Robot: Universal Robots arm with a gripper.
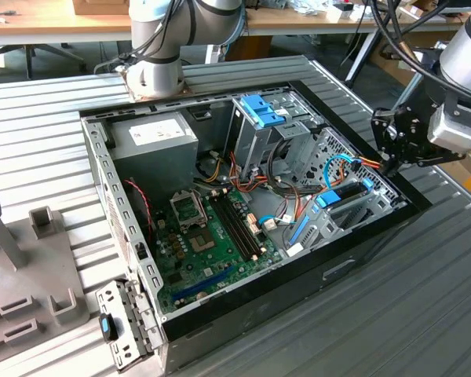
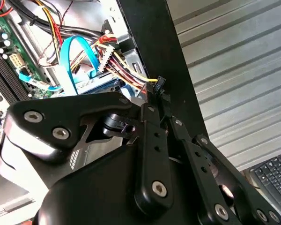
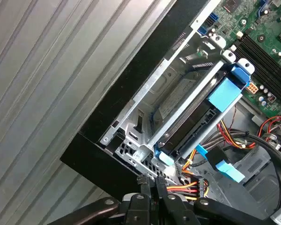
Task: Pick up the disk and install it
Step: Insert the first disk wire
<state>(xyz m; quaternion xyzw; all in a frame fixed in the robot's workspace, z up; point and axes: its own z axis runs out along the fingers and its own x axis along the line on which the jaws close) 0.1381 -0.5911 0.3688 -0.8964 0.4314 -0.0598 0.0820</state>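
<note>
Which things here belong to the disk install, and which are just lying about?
In the job: computer case; disk, in its drive bay; pincer, by the case's rim.
Lying about: grey fixture; small bracket with a blue tab; keyboard.

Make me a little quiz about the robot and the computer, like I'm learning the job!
1. True or false: the disk sits inside the computer case.
2. In the exterior view, the gripper is by which side of the case? A) that view's right B) that view's left C) above the middle
3. Fill in: the disk's plastic rail is coloured ____.
Key: 1 true; 2 A; 3 blue.
</note>
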